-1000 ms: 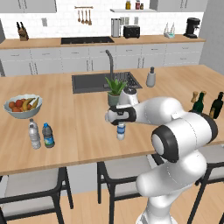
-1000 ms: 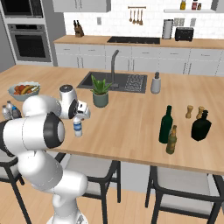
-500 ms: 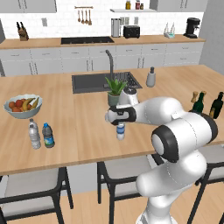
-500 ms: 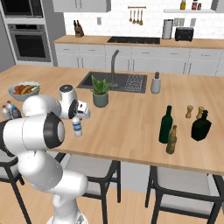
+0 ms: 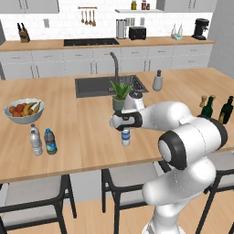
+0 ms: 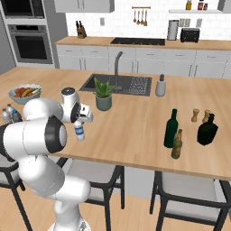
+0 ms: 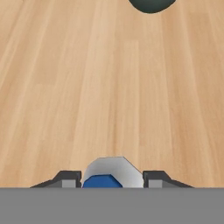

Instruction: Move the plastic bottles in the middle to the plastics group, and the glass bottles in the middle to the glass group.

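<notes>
Sitting at the bench's (image 5: 91,151) far left, a bowl (image 5: 22,111) holds mixed fruit. Two small water bottles stand side by side near it: a clear one (image 5: 35,140) and a blue-tinted one (image 5: 50,141). A third, the blue-capped bottle (image 5: 125,136), stands mid-bench, right between the jaws of the gripper (image 5: 122,124), which flank it closely; whether they grasp it, I cannot tell. Right side: three dark glass bottles, including a tall green one (image 6: 170,128).
</notes>
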